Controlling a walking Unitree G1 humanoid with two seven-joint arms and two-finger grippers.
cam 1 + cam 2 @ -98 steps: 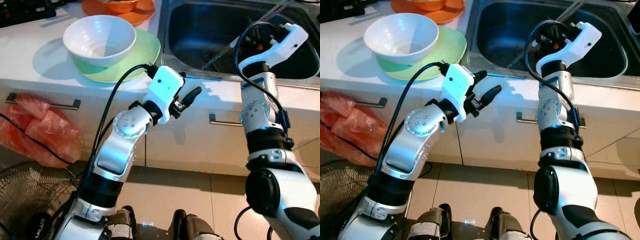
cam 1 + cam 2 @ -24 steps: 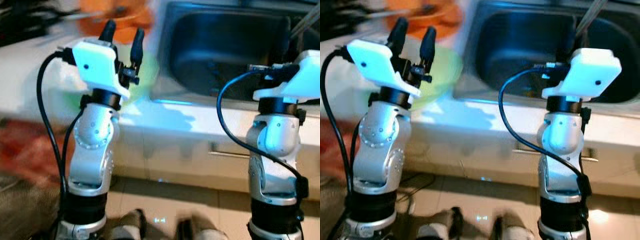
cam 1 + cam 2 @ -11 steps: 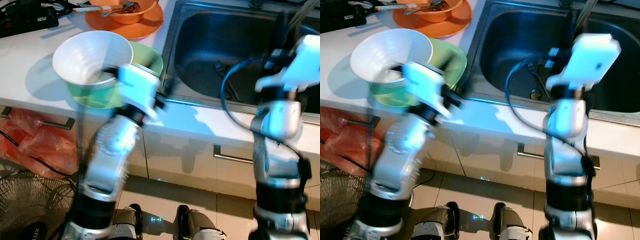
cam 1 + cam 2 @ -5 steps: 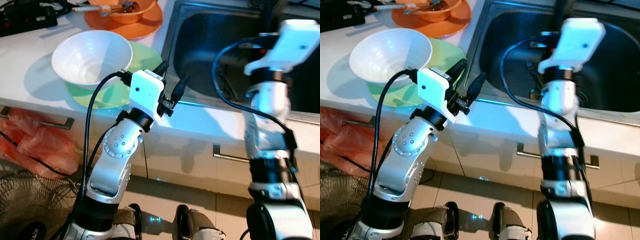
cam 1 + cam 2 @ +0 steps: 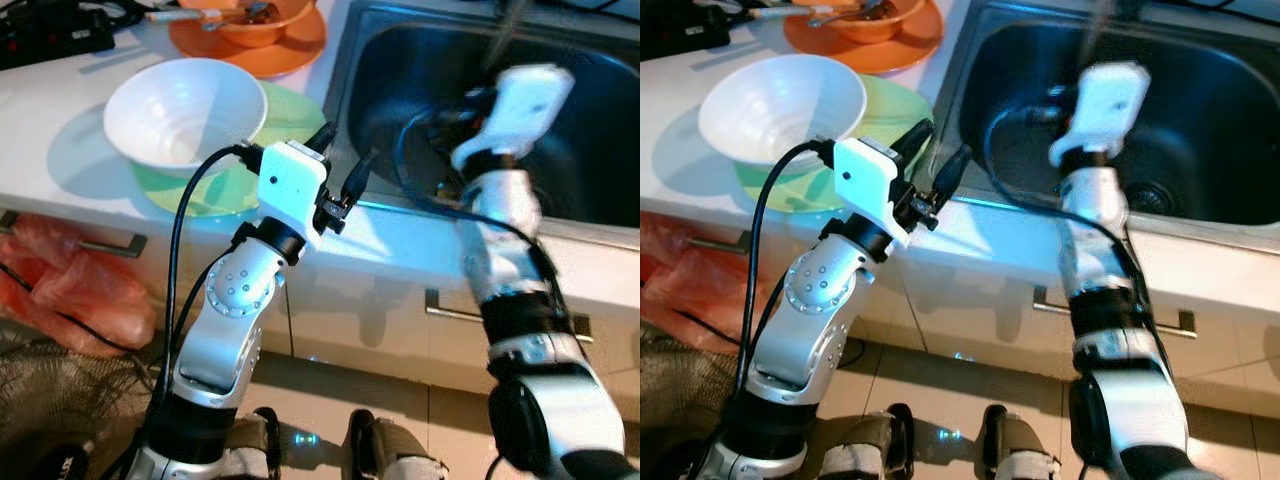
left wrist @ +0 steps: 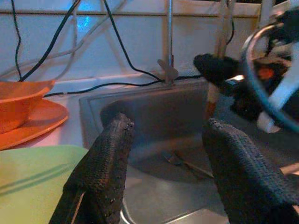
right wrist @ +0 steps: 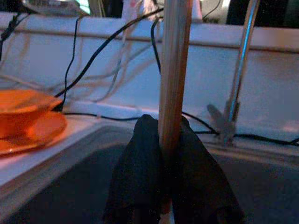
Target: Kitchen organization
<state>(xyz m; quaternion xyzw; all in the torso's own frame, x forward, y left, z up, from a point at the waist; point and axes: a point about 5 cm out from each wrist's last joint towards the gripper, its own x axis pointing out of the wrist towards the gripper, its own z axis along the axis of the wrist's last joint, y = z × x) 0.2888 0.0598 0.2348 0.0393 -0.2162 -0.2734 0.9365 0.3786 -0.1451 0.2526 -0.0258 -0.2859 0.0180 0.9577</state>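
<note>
Bright cool light on the white counter [image 5: 60, 140], right arm [image 5: 510, 120] motion-blurred, wrist views dim and bluish

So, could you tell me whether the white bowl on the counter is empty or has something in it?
Empty: the white bowl sits upright on the green plate, and its bare white inside shows.

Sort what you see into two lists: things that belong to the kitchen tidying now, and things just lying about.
In the job:
right tool, shut on a wooden stick
left tool, open
sink
white bowl
green plate
orange dishes

Lying about:
red plastic bag
wall cables
</note>
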